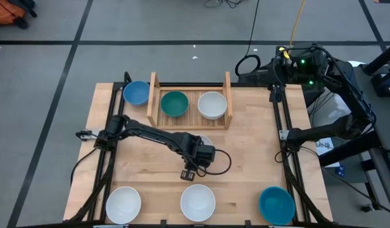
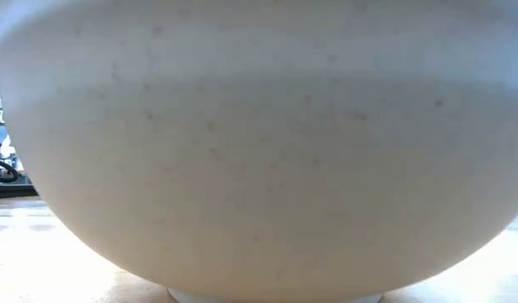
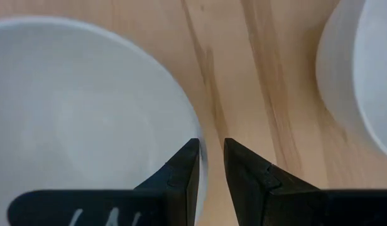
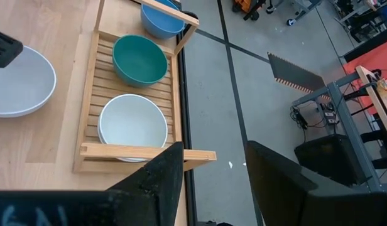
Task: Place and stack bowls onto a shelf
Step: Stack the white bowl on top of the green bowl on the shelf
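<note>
My left gripper (image 1: 188, 172) (image 3: 211, 148) reaches into the table's middle and is partly open at a white bowl (image 1: 205, 139) (image 3: 87, 113) (image 4: 17, 81) that the arm mostly hides from above. The shelf (image 1: 190, 121) (image 4: 93, 94) stands at the far edge. It holds a teal-green bowl (image 1: 174, 103) (image 4: 140, 58) and a white bowl (image 1: 212, 104) (image 4: 132, 125) side by side on its slats. A blue bowl (image 1: 137, 92) (image 4: 161, 20) sits on the table outside the shelf's left board. My right gripper (image 4: 212, 164) hangs open beyond the far right corner. My left gripper has the white bowl's rim (image 3: 202, 162) between its two fingers, one finger over the inside of the bowl and one outside it. The fingers come from above, pointing down. The bowl stands on the table.
Three more bowls stand along the near edge: white at the left (image 1: 123, 204), white in the middle (image 1: 197, 201) (image 2: 259, 151) (image 3: 363, 75), close to my left gripper, and blue at the right (image 1: 276, 204). Dark rails (image 1: 285, 136) run along both table sides.
</note>
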